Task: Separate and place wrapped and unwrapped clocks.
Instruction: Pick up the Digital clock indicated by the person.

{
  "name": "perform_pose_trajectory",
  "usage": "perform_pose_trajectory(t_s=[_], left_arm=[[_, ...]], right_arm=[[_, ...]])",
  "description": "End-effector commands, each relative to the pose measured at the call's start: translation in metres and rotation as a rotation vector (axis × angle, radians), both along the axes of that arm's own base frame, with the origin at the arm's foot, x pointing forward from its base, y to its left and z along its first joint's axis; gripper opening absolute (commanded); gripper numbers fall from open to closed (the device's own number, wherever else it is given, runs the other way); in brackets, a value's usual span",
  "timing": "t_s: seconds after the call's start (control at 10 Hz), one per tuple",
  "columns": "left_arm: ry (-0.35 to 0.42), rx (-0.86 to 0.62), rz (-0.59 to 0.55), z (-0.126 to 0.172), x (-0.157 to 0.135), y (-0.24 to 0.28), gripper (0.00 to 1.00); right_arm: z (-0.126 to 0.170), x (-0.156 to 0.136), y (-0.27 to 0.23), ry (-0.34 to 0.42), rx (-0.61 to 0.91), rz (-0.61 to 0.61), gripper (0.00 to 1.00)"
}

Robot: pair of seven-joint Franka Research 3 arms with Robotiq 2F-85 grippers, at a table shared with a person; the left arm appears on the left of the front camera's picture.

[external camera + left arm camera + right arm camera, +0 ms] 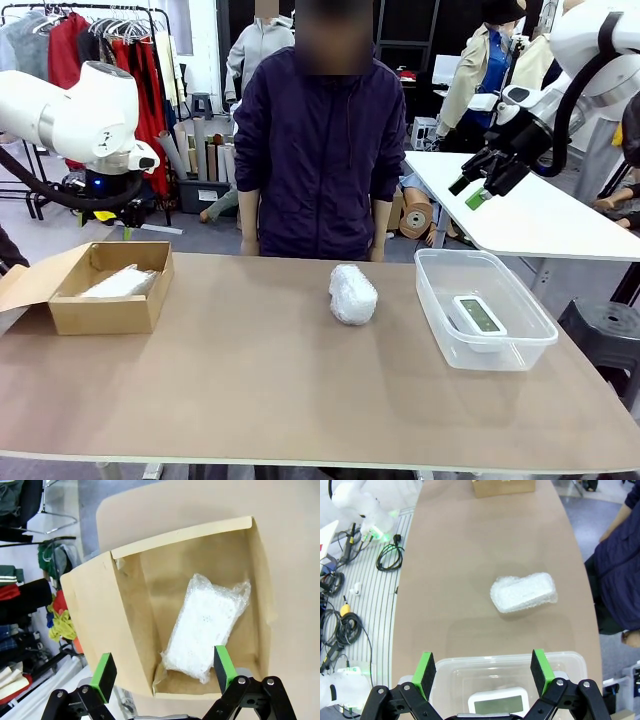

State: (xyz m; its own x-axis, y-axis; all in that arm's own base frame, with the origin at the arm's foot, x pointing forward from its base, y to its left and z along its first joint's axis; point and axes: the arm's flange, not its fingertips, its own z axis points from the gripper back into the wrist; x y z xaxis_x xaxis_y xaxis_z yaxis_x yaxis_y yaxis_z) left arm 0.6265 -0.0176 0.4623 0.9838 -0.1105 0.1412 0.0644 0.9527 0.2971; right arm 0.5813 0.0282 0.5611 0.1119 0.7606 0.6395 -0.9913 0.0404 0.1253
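A boxy wrapped clock (121,283) (202,627) lies inside the open cardboard box (105,316) (110,625) at the table's left. A rounded wrapped clock (352,293) (524,592) rests on the table's middle, in front of the person. The unwrapped clock (477,316) (498,702), white with a greenish screen, lies in the clear plastic bin (500,352) (510,665) on the right. My left gripper (163,670) hangs open above the cardboard box, holding nothing. My right gripper (485,183) (483,668) is raised open above the bin, empty.
A person (318,150) stands at the far edge behind the rounded bundle. A white table (530,215) stands behind on the right, a black stool (605,335) beside the bin. Cables (350,610) lie on the ribbed metal platform at the robot's side. Bare tabletop (250,390) spans the front.
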Motion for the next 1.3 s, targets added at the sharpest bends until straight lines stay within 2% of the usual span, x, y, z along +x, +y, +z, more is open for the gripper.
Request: perform_pose_trajectory(t_s=[0.0,0.8,1.0,1.2], left_arm=[[-0.021,0.016,0.016,-0.002,0.001,0.001,1.0],[-0.021,0.016,0.016,-0.002,0.001,0.001,1.0],[0.014,0.021,0.006,-0.002,-0.004,-0.005,1.0],[0.065,-0.019,-0.083,0.01,-0.01,-0.017,1.0]], right_arm=[[0.001,-0.002,0.001,-0.002,-0.018,0.006,1.0],[0.001,-0.002,0.001,-0.002,-0.018,0.006,1.0],[0.001,-0.002,0.001,-0.002,-0.018,0.006,1.0],[0.001,-0.002,0.001,-0.002,-0.018,0.006,1.0]])
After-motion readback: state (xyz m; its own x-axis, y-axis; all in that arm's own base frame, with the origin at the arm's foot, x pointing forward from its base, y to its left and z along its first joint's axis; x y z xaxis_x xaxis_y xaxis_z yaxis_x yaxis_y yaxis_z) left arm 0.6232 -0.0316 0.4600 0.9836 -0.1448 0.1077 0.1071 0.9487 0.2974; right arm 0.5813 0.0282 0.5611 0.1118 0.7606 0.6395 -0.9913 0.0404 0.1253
